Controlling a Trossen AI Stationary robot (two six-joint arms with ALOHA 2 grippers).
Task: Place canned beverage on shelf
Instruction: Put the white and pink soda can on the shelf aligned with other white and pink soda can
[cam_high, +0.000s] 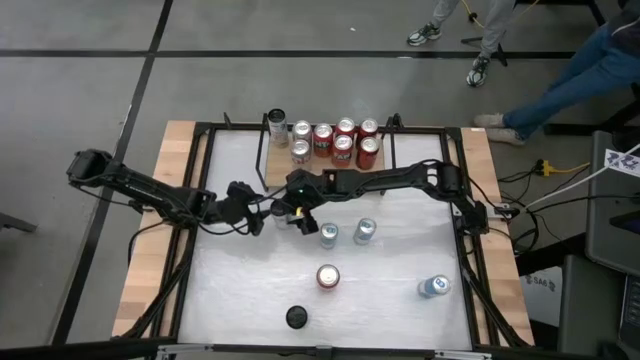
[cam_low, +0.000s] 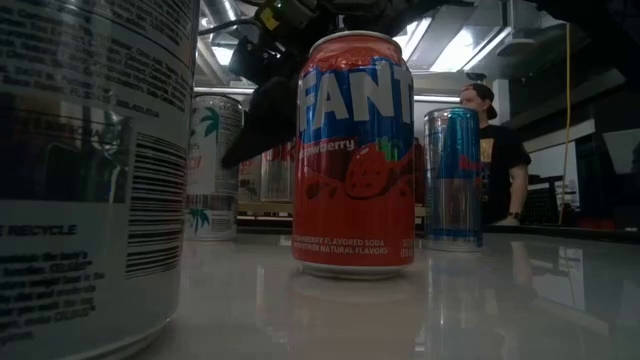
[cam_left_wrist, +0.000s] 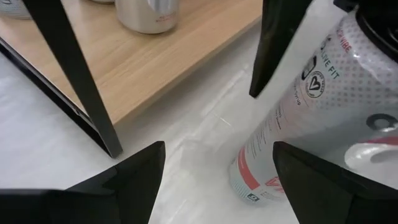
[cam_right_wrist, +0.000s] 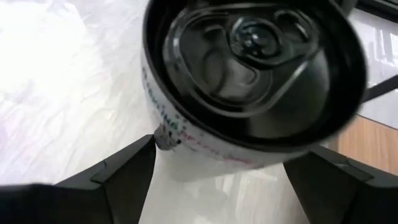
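My right gripper (cam_high: 296, 212) is open around a white can with a red stripe and dark top (cam_right_wrist: 249, 68) on the table's middle, near the shelf's front left corner. The shelf (cam_high: 275, 172), a light-wood board with black rods, stands at the table's far edge; several cans stand upright on it. My left gripper (cam_high: 262, 214) is open and empty just left of the white can, which shows in its wrist view (cam_left_wrist: 298, 124) beyond its fingers. My right gripper has the white can's side wall below its rim (cam_right_wrist: 163, 140) between its two open fingers, on opposite sides. The fingers come from above, pointing down; one finger (cam_left_wrist: 277, 43) lies along the can's side. The can stands upright on the table.
On the white tabletop stand two silver-blue cans (cam_high: 328, 235) (cam_high: 365, 231), a red Fanta can (cam_high: 328, 277), a blue-white can (cam_high: 433, 287) and a dark-topped can (cam_high: 296, 317). A black shelf rod (cam_left_wrist: 81, 81) stands close to my left gripper. People stand beyond the table.
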